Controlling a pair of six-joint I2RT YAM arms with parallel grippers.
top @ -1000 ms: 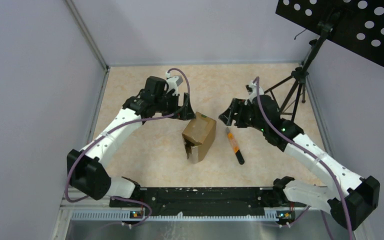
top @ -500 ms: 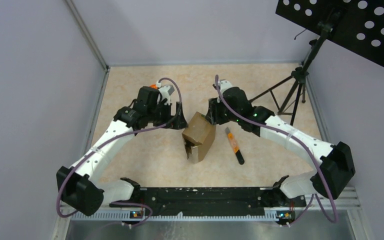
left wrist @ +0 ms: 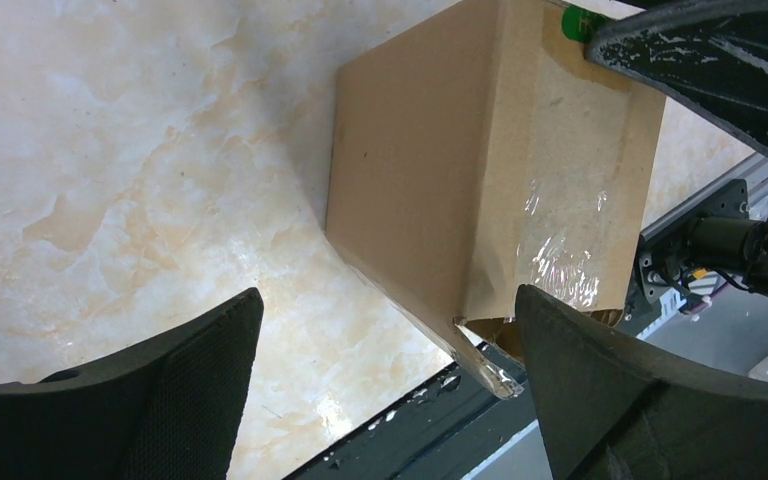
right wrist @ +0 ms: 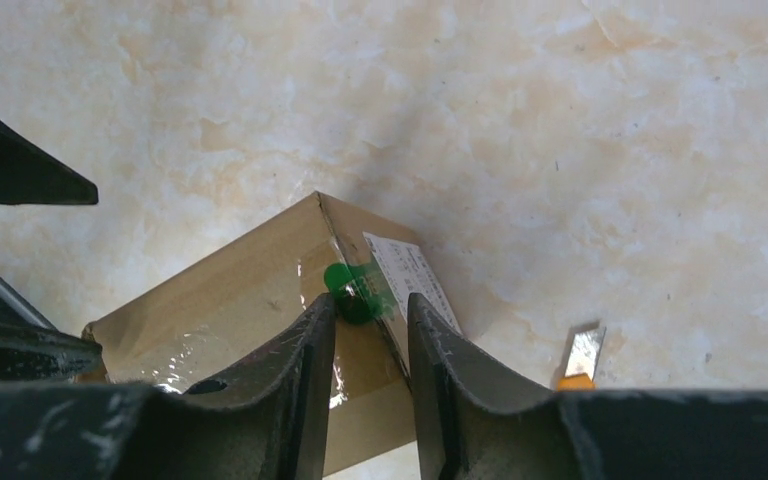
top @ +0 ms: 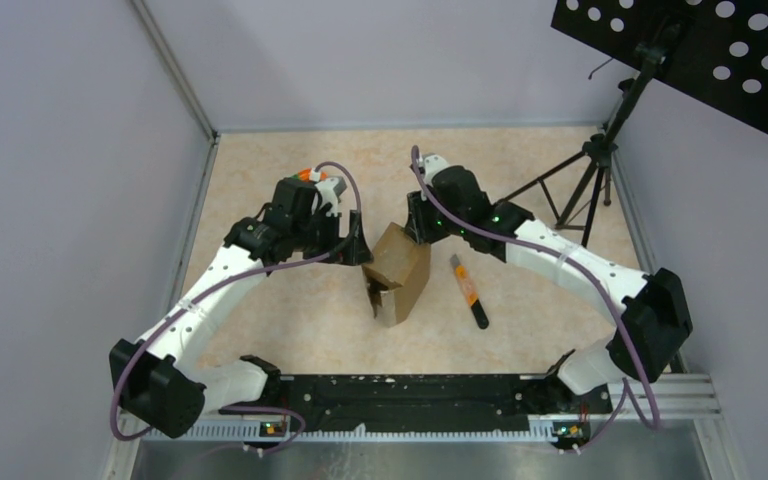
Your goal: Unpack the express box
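The express box (top: 400, 268), a small brown carton with clear tape, lies mid-table with a flap hanging open at its near end. My left gripper (top: 357, 247) is wide open at the box's far left corner; in the left wrist view the box (left wrist: 460, 170) lies just beyond the gripper (left wrist: 390, 350), not touching either finger. My right gripper (top: 416, 227) is at the box's far top edge. In the right wrist view it (right wrist: 371, 330) has its jaws a narrow gap apart, straddling the box's (right wrist: 250, 290) ridge by a green sticker (right wrist: 345, 280).
A utility knife (top: 469, 291) with an orange middle lies right of the box; its blade tip shows in the right wrist view (right wrist: 582, 352). A black tripod (top: 585, 170) stands at the back right. Grey walls enclose the left and back sides.
Both arms have moved in on the box. The right gripper has swung left from near the knife to the box's far top edge. The left gripper has moved level to a place beside the box's left corner.
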